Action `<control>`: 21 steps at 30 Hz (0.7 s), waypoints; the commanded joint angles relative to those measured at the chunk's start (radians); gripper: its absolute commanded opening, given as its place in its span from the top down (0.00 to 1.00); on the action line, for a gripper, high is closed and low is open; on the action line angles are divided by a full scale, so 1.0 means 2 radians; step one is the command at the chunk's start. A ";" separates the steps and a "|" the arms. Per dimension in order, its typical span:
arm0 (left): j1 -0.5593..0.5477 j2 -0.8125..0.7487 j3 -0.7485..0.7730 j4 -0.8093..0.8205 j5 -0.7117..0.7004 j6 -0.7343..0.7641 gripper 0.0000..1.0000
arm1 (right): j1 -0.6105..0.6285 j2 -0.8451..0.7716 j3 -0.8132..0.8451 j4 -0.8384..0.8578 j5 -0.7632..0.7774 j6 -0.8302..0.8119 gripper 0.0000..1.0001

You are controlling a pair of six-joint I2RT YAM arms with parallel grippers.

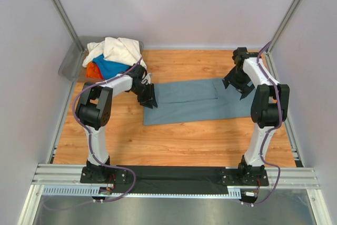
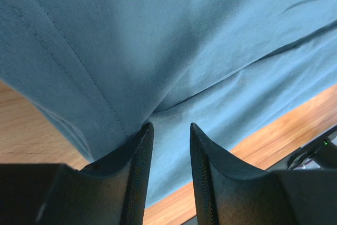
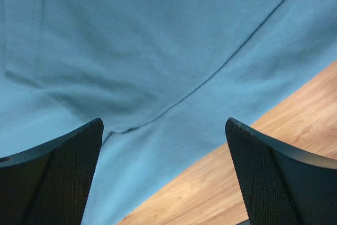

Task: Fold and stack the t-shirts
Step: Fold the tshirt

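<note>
Right tool (image 3: 164, 123) released, wide; left tool (image 2: 170, 126) narrowly parted, nothing visibly pinched. Recommend lifting both clear of shirt (image 1: 195, 101) without dragging the fold.

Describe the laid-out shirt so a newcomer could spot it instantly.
On the wooden table, look at the middle, right of the grey bin in the far-left corner. The slate-blue t-shirt lies flat there as a long folded band. The other shirts, cream, blue and orange, sit bunched in that bin.
</note>
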 commanded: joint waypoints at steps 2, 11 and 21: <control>-0.001 0.005 -0.023 -0.002 -0.018 0.010 0.58 | 0.002 0.048 0.033 0.016 0.050 0.010 0.00; -0.001 -0.043 -0.095 -0.001 -0.005 0.018 0.58 | 0.005 0.149 0.081 0.036 0.037 0.017 0.00; -0.008 -0.162 -0.066 -0.068 -0.050 0.032 0.49 | 0.047 0.230 0.250 0.005 0.043 -0.141 0.02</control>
